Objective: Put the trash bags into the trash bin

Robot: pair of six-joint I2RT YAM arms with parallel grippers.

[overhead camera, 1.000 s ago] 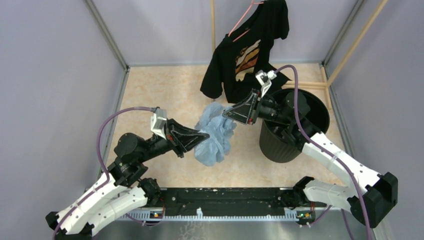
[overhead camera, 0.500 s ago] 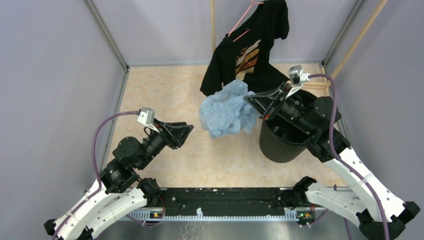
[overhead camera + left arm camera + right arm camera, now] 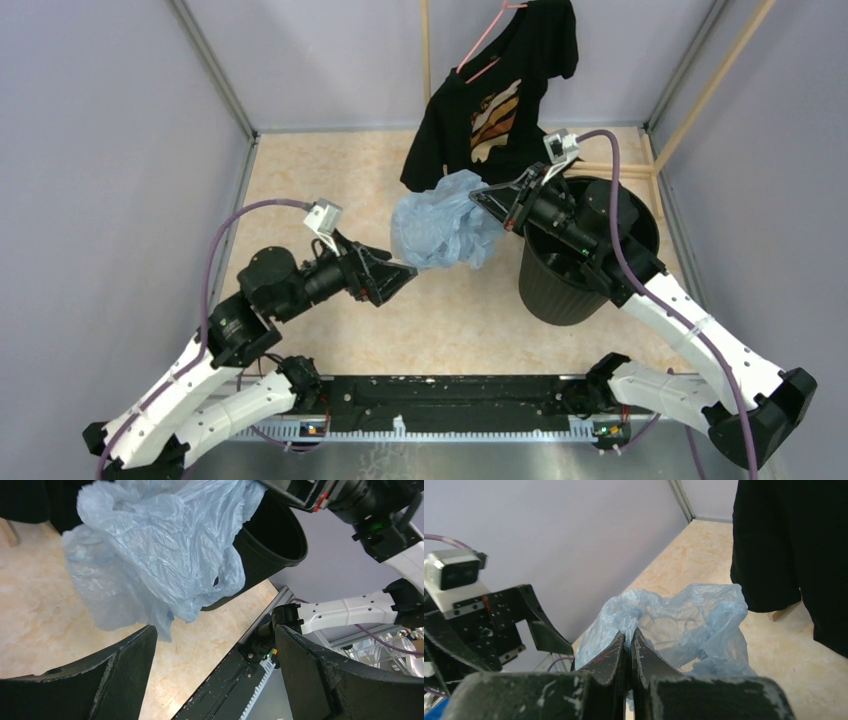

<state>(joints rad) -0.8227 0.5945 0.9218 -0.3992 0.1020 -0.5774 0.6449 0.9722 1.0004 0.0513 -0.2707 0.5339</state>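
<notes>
1. The left gripper (image 3: 403, 280) sits at 7 o'clock from the trash bag (image 3: 440, 228). Its jaws are spread wide apart and hold nothing. In the left wrist view the bag's lowest fold hangs just beside the tip of one of the fingers (image 3: 125, 670); I cannot tell if they touch.
2. The pale blue bag is a crumpled bunch near the middle of the table (image 3: 330, 180), hanging outside the bin and beside its wall.
3. The right gripper (image 3: 630, 637) is at 2 o'clock from the bag, jaws pressed together and clamped on a pinch of the plastic.
4. The trash bin (image 3: 550, 290) stands upright at 3 o'clock from the bag, with the right arm reaching over its rim.
5. A black T-shirt (image 3: 500, 100) hangs at 12 o'clock.
</notes>
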